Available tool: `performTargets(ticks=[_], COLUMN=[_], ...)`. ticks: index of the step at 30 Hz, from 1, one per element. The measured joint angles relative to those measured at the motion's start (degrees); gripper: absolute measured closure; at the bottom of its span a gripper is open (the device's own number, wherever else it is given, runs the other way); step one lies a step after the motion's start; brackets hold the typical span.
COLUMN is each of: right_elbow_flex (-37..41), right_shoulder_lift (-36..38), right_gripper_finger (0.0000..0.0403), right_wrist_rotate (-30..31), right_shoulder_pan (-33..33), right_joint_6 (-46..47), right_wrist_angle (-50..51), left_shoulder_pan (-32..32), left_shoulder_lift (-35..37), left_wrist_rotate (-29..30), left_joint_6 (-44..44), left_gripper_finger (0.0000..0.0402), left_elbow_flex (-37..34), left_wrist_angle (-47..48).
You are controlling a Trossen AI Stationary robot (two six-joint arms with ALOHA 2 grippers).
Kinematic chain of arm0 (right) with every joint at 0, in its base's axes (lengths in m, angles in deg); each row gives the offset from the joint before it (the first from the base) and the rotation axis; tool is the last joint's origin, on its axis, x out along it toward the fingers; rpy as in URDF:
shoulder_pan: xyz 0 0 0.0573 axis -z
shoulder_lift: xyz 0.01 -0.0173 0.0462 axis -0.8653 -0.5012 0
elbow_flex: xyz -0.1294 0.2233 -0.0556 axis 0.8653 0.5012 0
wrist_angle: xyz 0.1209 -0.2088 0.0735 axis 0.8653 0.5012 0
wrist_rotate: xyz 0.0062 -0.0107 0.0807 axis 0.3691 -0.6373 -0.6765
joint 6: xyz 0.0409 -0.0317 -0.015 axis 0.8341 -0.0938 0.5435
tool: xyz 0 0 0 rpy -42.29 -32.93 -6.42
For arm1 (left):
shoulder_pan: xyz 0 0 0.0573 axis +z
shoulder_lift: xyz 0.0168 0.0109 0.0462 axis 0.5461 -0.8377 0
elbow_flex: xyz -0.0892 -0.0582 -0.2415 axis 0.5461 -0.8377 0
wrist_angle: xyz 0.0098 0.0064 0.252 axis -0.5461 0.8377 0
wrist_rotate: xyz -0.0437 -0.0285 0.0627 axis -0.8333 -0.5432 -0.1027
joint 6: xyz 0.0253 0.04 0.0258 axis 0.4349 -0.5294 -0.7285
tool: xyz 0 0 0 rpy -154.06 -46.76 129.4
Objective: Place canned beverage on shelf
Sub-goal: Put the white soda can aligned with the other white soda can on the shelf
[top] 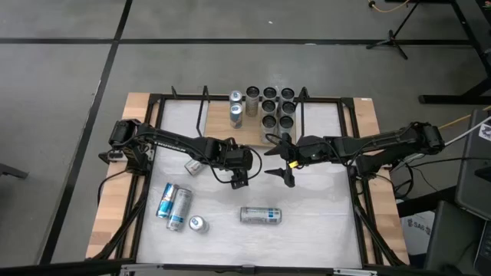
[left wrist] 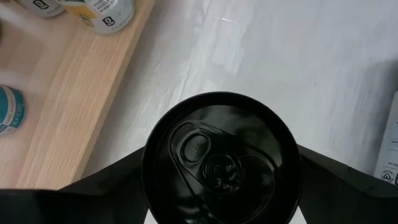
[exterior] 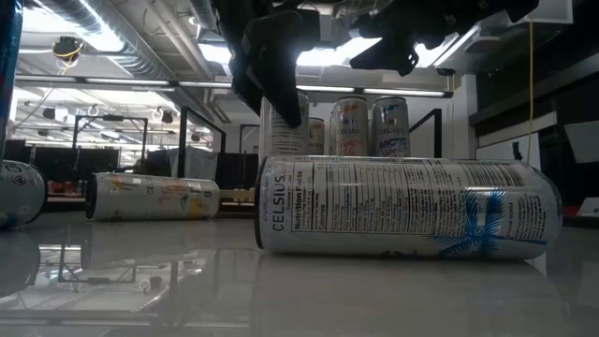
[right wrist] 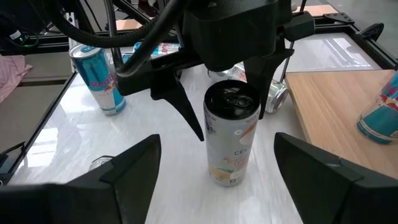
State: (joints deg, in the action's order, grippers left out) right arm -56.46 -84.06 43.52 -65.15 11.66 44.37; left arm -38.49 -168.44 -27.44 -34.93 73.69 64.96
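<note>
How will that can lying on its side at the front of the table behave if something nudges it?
The lying can will probably roll, since it rests on its round side on a smooth, glossy tabletop. Its metal skin looks slick, so fingers might slip. Its tab end can't be seen, so its weight is anyone's guess.

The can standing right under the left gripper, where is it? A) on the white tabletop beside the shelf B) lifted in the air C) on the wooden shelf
A: in the right wrist view the upright can stands on the white tabletop, just off the shelf, with the left gripper astride it.
</note>
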Motion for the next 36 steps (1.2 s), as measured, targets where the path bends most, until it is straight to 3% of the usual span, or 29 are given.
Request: performTargets(ticks=[11,19,24,27,36], right_elbow_flex=[0.0,0.0,0.0,0.0,0.0], right_shoulder_lift=[-0.4,-3.7,-6.7,-8.7,-14.6], right_gripper_finger=[0.01,0.01,0.01,0.01,0.01], right_wrist_rotate=[0.1,1.4,1.5,1.5,1.6], right_shoulder_pan=[0.0,0.0,0.0,0.0,0.0], right_joint_6=[0.0,0.0,0.0,-0.1,-0.2], right_wrist_angle=[-0.3,-0.4,-3.8,-6.0,-13.3], left_shoulder_pan=[0.0,-0.3,-1.7,-3.5,-7.0], left_shoulder_lift=[2.8,4.7,5.9,5.9,4.9], left_wrist_rotate=[-0.2,-0.3,-5.2,-8.6,-8.9], left_joint_6=[0.0,0.7,1.8,1.8,1.4], left_gripper_finger=[0.0079,0.0078,0.0078,0.0078,0.0078], left_elbow_flex=[1.0,4.1,4.1,4.1,1.5], left_wrist_angle=[2.9,14.9,19.2,18.1,6.1])
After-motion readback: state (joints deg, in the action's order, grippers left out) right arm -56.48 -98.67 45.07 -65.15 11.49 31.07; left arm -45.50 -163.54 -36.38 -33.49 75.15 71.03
